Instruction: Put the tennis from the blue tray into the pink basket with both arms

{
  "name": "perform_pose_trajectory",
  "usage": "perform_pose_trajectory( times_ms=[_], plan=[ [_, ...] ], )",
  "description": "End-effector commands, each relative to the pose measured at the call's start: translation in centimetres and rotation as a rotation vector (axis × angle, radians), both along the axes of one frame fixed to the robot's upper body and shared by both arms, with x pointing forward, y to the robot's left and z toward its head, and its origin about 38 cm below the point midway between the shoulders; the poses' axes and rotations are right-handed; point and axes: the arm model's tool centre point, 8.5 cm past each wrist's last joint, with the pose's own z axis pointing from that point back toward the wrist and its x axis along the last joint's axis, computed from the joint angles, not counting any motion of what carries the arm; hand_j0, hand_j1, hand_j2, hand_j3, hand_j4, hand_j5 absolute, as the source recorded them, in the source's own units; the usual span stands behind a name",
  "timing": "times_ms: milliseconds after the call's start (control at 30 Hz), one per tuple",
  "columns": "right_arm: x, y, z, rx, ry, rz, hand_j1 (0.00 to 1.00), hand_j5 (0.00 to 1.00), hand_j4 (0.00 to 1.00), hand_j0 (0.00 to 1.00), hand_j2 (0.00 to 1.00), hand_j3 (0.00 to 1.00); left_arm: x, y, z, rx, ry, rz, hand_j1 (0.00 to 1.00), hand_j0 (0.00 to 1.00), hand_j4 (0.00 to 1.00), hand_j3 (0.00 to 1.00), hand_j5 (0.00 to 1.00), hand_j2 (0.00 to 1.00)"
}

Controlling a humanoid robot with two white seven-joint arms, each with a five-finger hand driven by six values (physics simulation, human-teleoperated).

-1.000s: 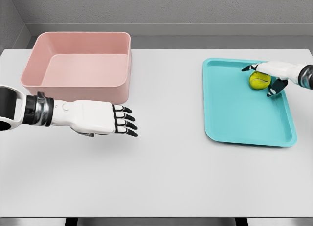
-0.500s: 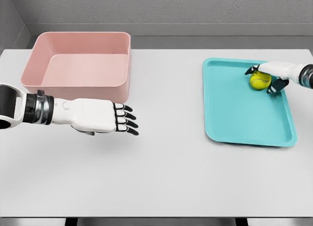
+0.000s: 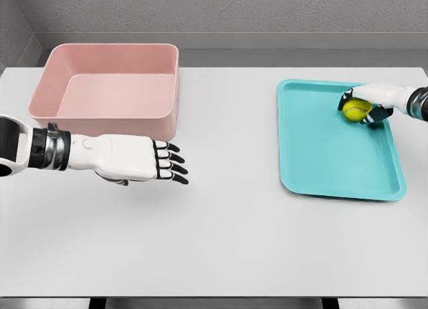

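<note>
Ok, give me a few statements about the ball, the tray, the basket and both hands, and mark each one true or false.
1. The tennis ball is in the blue tray. True.
2. The right hand is closed around the tennis ball. True.
3. The pink basket already holds the ball. False: nothing shows inside the basket; the ball is at the tray's far right corner.
4. The left hand grips the basket's rim. False: it hovers over the table in front of the basket, fingers extended and holding nothing.
5. The basket stands to the right of the tray. False: it stands on the left, the tray on the right.
</note>
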Motion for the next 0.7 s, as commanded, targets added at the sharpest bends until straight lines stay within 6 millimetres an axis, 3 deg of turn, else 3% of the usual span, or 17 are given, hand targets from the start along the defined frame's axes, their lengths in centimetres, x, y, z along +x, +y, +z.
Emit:
perform_pose_trajectory(
  times_ms=[0, 233, 467, 667],
  plan=[
    [0.1, 0.0, 0.3, 0.006, -0.006, 0.0, 0.55, 0.55, 0.55, 0.55, 0.55, 0.55, 0.1, 0.1, 0.1, -0.005, 0.003, 0.005, 1.0, 1.0, 1.0, 1.0, 1.0, 1.0],
    [0.6, 0.3, 2.3, 0.015, -0.045, 0.022, 0.55, 0.55, 0.55, 0.55, 0.55, 0.55, 0.0, 0.0, 0.1, -0.006, 0.003, 0.004, 1.0, 1.0, 1.0, 1.0, 1.0, 1.0],
    [-0.2, 2.1, 4.4, 0.006, -0.089, 0.114, 0.53, 0.53, 0.53, 0.53, 0.53, 0.53, -0.3, -0.3, 0.6, -0.127, 0.102, 0.027, 1.0, 1.0, 1.0, 1.0, 1.0, 1.0],
    [-1.5, 4.5, 6.1, 0.015, -0.123, 0.217, 0.51, 0.51, 0.51, 0.51, 0.51, 0.51, -0.2, -0.7, 1.0, -0.14, 0.088, 0.02, 1.0, 1.0, 1.0, 1.0, 1.0, 1.0]
  ],
)
